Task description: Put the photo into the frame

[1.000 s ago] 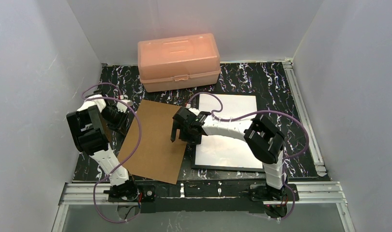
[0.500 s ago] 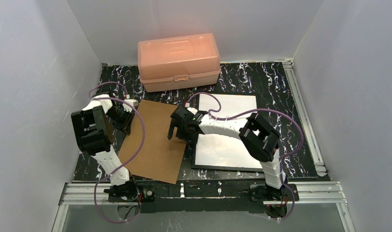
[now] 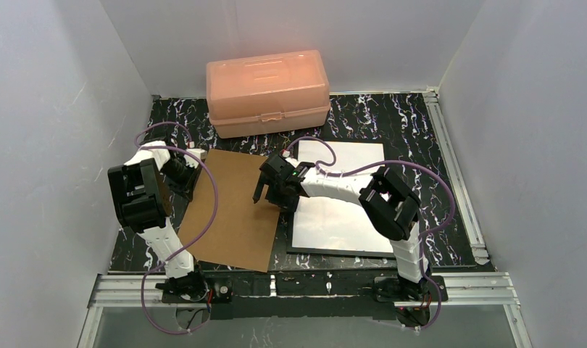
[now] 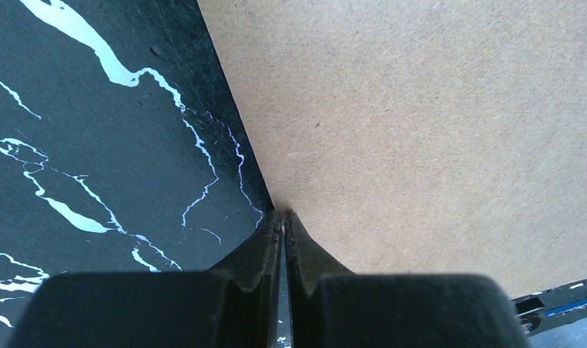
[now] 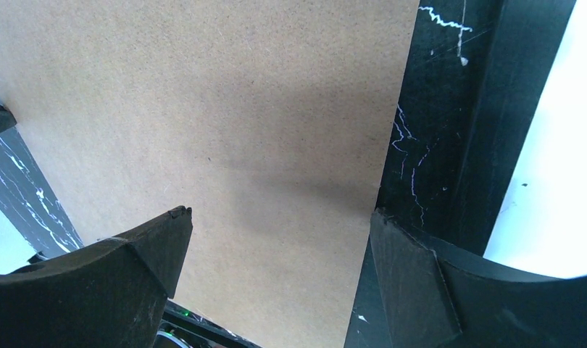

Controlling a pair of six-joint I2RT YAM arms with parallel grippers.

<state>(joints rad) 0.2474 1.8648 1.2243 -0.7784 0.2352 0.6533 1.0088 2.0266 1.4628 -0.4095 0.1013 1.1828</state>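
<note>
The black frame point(image 3: 341, 251) lies flat at the right of the table, with a white sheet point(image 3: 348, 230) filling it. The photo is hidden; no printed picture shows. A brown backing board point(image 3: 232, 210) lies left of the frame, skewed. My left gripper point(image 3: 191, 183) is shut, its tips point(image 4: 282, 215) meeting right at the board's point(image 4: 421, 109) left edge. My right gripper point(image 3: 267, 197) hangs open above the board's point(image 5: 240, 109) right edge, one finger over the board, the other's tip at that edge, short of the frame. Nothing sits between its jaws point(image 5: 276, 214).
A peach plastic box point(image 3: 267, 90) stands shut at the back, just behind the board. White walls close in on both sides. Metal rails point(image 3: 457, 174) run along the right and near edges of the black marbled table point(image 3: 392, 119).
My left gripper has closed at the board's left edge. The board has shifted slightly, and the right gripper has moved a little farther from the arm bases.
</note>
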